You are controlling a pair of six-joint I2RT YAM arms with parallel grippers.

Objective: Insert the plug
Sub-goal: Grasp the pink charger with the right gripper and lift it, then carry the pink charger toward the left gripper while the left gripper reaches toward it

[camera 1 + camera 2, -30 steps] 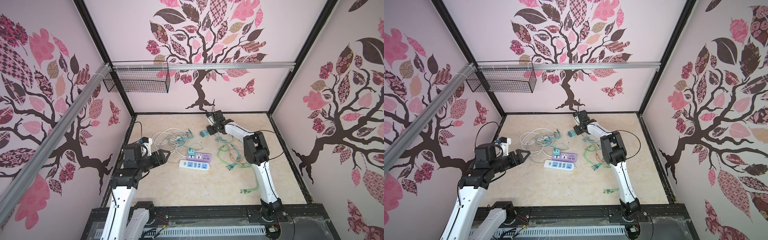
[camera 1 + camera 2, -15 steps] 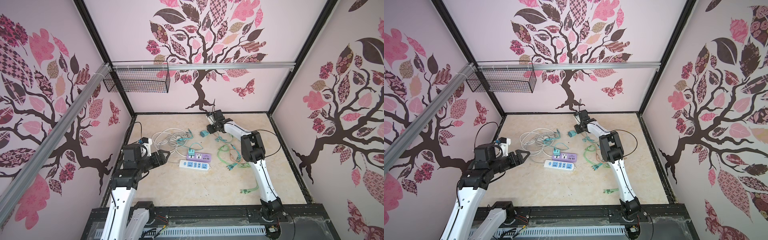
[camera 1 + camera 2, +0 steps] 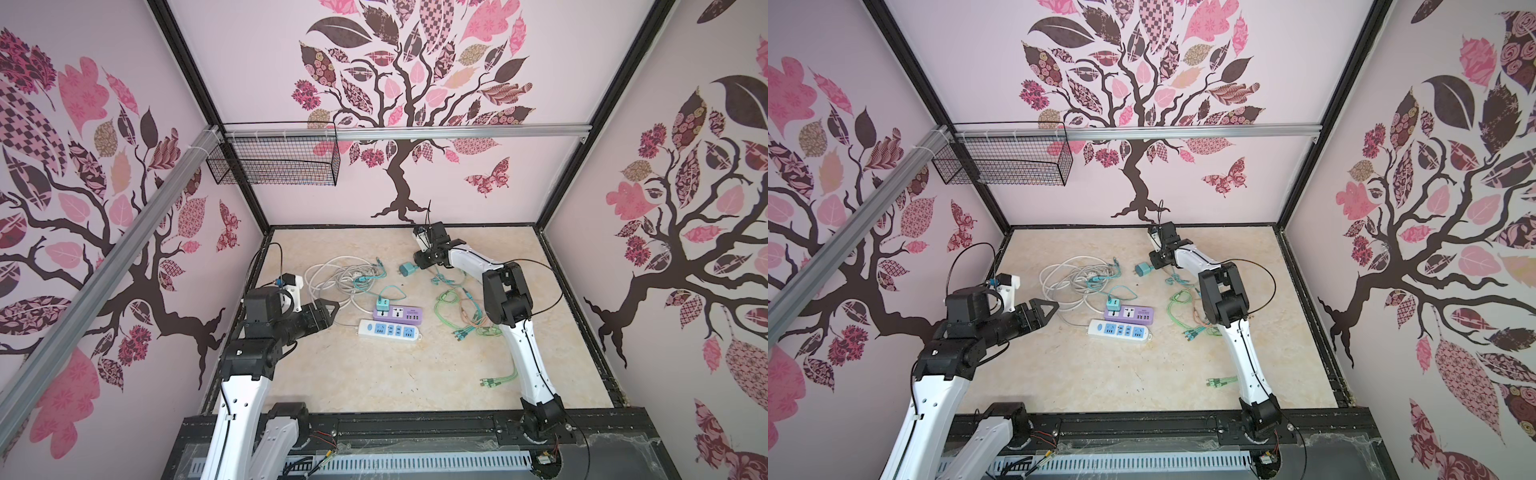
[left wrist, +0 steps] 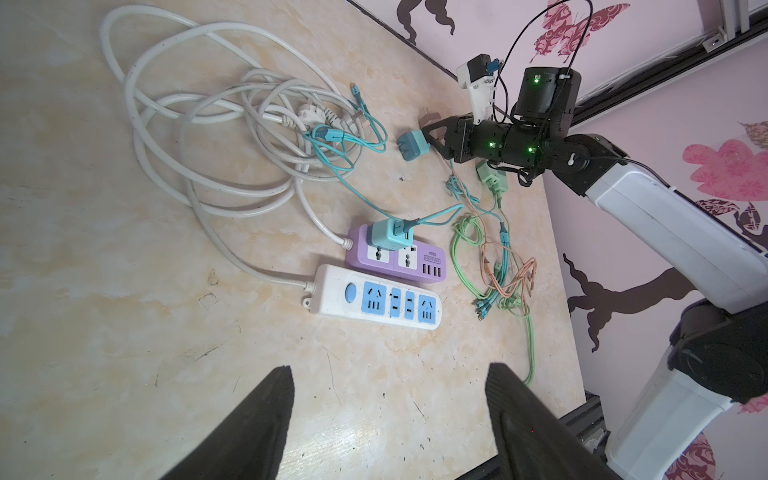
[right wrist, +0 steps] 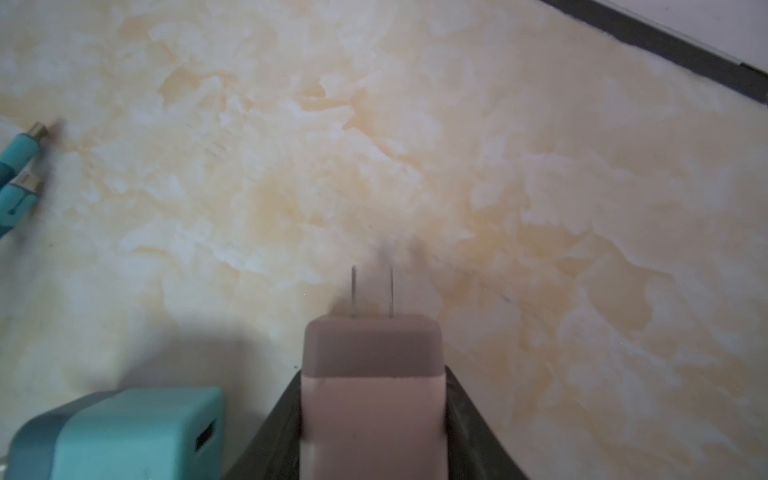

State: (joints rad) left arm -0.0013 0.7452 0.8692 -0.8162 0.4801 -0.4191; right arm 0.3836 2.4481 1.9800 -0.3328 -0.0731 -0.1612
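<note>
Up near 12 o'clock on the bench (image 3: 374,374), the right arm (image 3: 469,259) has the pink plug (image 5: 372,386) pinched between its jaws, which sit part-way shut against both sides of the body. Two thin prongs stick straight out ahead, so the plug's long axis runs in line with the jaws, aimed toward 11 o'clock in both top views. A loose teal charger (image 3: 407,270) lies just beside it.

The sockets lie toward 7 o'clock from the plug. A purple power strip (image 3: 401,313), with a second charger (image 3: 382,302) already seated at its end, sits alongside a white power strip (image 3: 388,330), both lying roughly 9-to-3. The left arm (image 3: 286,326) is nearer the strips, its jaws wide open and empty, hovering off their 9 o'clock side.

From above, the pink plug is hidden behind the jaws. The right wrist view is soft and shows no strip, and whether the plug is clear of the bench cannot be told.
</note>
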